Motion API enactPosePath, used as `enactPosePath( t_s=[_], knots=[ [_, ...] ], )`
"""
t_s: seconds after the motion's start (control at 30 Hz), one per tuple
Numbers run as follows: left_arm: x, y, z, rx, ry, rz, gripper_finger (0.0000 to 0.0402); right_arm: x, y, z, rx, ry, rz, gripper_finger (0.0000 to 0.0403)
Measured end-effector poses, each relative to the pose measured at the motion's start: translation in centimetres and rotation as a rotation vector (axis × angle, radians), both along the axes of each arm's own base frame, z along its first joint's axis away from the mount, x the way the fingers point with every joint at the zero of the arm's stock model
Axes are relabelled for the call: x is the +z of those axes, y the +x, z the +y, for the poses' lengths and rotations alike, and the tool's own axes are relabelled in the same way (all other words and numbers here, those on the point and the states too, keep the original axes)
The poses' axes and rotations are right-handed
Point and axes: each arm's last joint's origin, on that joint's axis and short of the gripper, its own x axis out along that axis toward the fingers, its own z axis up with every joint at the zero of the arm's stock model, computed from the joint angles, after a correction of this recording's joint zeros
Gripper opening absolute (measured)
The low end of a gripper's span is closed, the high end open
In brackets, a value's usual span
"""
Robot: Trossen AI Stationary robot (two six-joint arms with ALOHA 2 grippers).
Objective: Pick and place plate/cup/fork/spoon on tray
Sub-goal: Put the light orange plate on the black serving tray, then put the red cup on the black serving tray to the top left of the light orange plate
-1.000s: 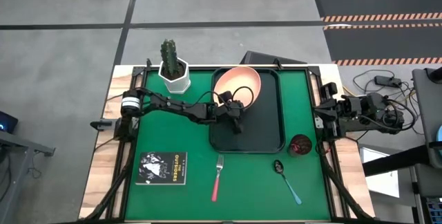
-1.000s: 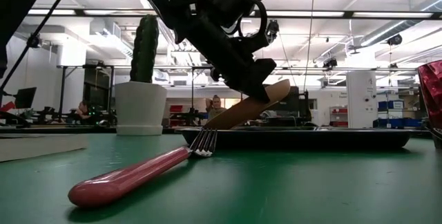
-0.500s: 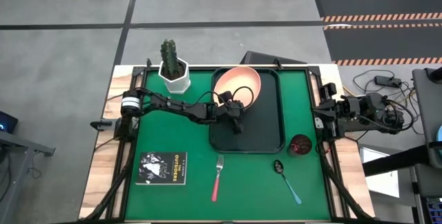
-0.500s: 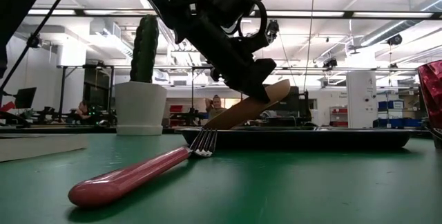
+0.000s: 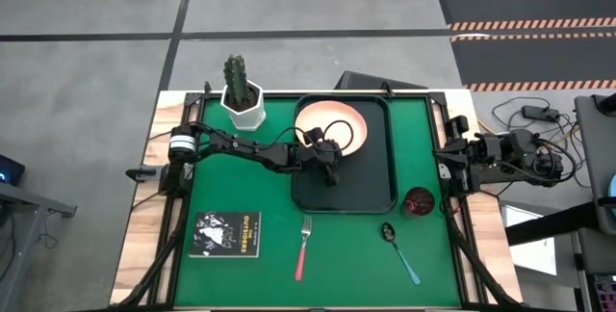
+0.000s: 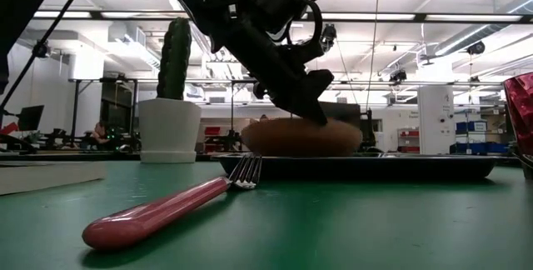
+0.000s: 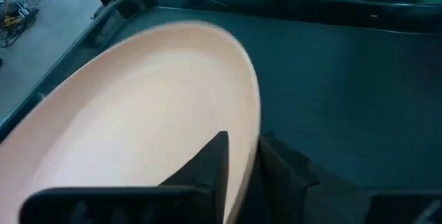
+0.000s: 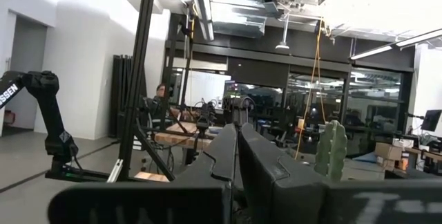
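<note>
The peach-orange plate (image 5: 332, 119) lies tilted in the far half of the dark tray (image 5: 375, 192); it also shows in the low view (image 6: 301, 137). My left gripper (image 5: 330, 160) stands over the plate's near rim, slightly open, with one finger inside the rim and one outside (image 7: 242, 141). The dark red cup (image 5: 419, 201), the pink-handled fork (image 5: 303, 247) and the blue-handled spoon (image 5: 399, 251) lie on the green mat near the tray's near edge. My right gripper (image 8: 236, 148) is shut and empty at the table's right edge. My left gripper's fingers straddle the plate's near rim (image 7: 250, 124), one finger (image 7: 210, 162) over the plate's inside and one (image 7: 280, 169) outside it. They come slanting down from the table's left side. I cannot tell whether they touch the rim.
A white pot with a cactus (image 5: 243, 100) stands at the far left, beside the tray. A small black book (image 5: 227, 234) lies at the near left. The near half of the tray is bare.
The plate, held tilted with its near rim raised half a second ago, has dropped lower but is still tilted. My left gripper has stayed in place above it.
</note>
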Motion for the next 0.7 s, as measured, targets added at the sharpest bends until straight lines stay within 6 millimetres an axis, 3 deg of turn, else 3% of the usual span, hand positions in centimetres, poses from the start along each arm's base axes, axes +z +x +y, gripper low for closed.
enactPosePath(
  t_s=[0.5,0.7],
  knots=[
    [0.2,0.0,1.3,0.132,0.013,-0.085,0.0075,0.0,0.0,0.0,0.001,0.002,0.005,0.0009],
    [2.9,-0.4,0.3,0.101,0.025,-0.144,0.0075,0.0,0.0,0.0,0.004,0.011,0.007,0.0009]
  ],
)
